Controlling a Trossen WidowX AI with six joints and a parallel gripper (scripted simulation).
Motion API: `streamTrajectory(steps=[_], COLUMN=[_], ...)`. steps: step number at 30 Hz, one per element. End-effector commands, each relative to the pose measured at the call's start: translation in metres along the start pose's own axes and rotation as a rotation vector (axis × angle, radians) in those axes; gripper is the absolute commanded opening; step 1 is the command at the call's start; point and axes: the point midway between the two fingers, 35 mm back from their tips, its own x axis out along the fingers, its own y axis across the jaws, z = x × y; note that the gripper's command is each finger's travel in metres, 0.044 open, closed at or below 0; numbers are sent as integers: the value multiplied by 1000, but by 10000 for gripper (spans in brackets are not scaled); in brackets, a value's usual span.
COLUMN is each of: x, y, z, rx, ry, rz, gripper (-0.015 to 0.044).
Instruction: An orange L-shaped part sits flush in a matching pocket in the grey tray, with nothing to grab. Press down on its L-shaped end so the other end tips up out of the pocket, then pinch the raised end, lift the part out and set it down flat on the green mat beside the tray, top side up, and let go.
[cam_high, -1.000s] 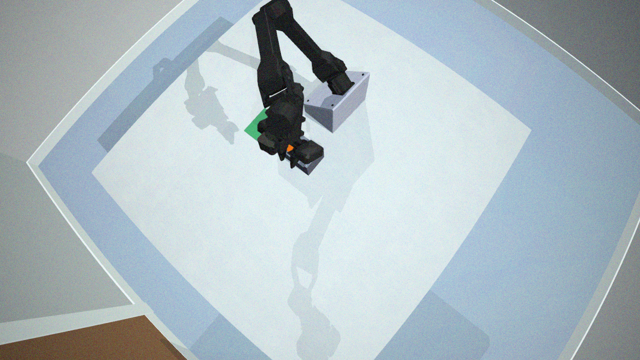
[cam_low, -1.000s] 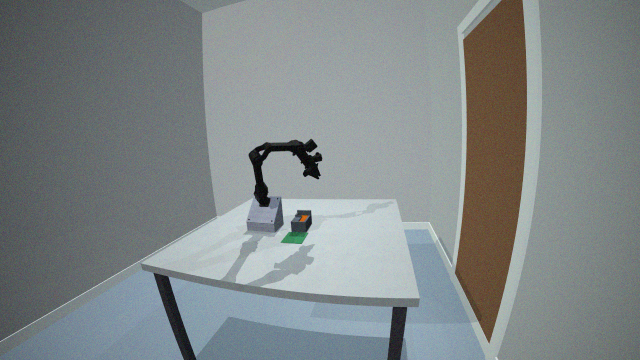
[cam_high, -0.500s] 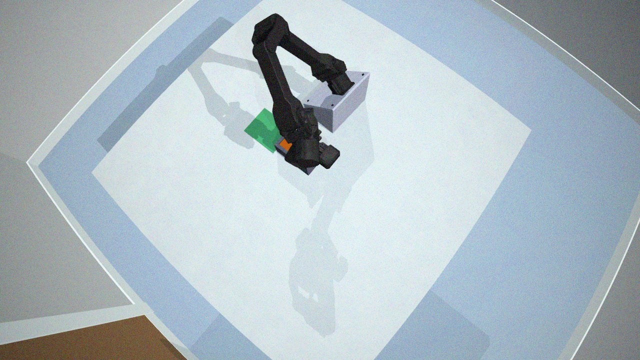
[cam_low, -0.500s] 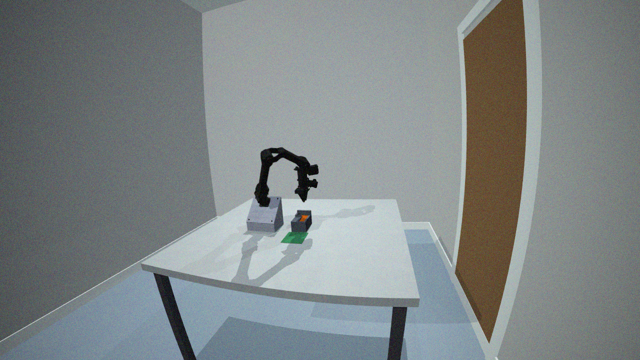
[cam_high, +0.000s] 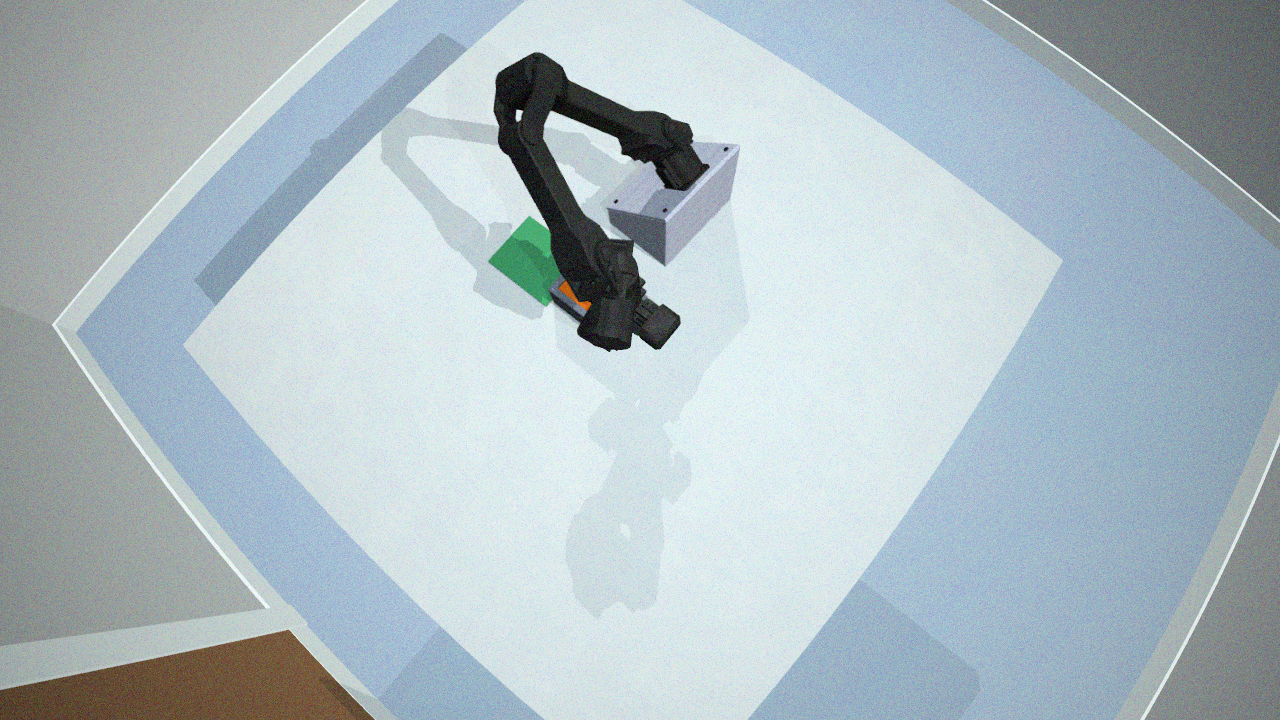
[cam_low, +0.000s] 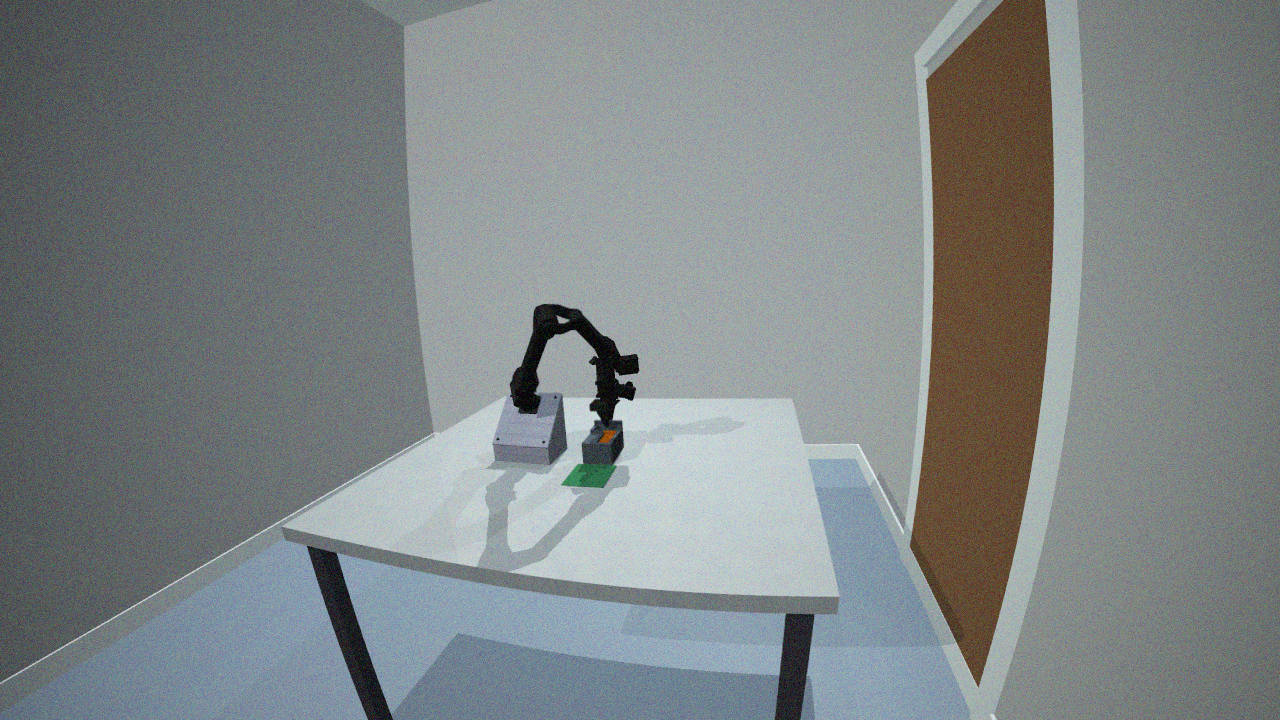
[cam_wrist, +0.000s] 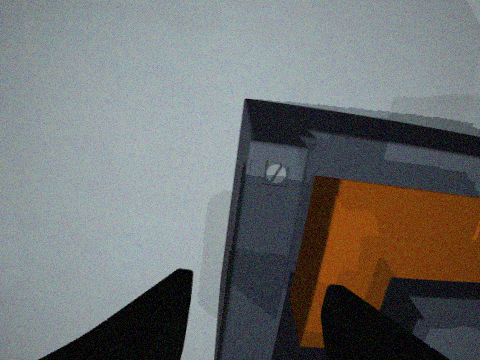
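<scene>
Tool (cam_wrist: 256, 340): partly spread, gripping nothing; poised just above the grey tray (cam_wrist: 263, 234).
Fingers: one (cam_wrist: 374, 354) over the tray's pocket edge, the other off the tray's side, over the table (cam_wrist: 120, 140).
Orange part (cam_wrist: 400, 240): lay in its pocket, ahead of and below the tool; appeared flush, not tipped.
Green mat (cam_high: 521, 255): beside the tray, partly under the arm in the top view.
Risk: tool straddled the tray wall; a straight descent could strike the rim, not the L-shaped end.
Risk: pressing the wrong end would leave the part seated.
</scene>
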Motion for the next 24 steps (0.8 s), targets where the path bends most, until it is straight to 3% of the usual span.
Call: streamTrajectory(steps=[1,24], x=[5,36], y=[-1,-1], z=[1,1], rx=[-3,-3], ry=[-10,-10], rz=[-5,-6], gripper=[180,180])
